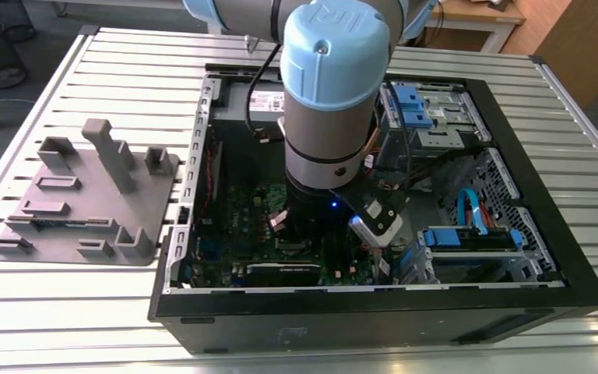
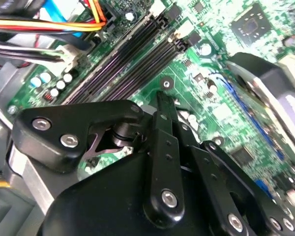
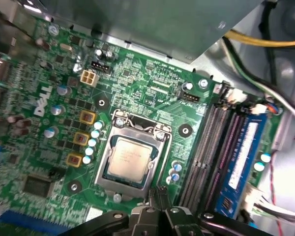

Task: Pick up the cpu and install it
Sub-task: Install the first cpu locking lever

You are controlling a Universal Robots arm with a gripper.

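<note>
CPU (image 3: 130,158) is seated in the socket (image 3: 132,157), just ahead of the gripper (image 3: 160,194); fingers closed together, empty, consistent with release after placement.

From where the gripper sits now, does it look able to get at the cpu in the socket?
Probably yes. In the first wrist view the cpu lies in the socket frame with its top bare, and the gripper hangs just beside the frame with nothing between them.
</note>
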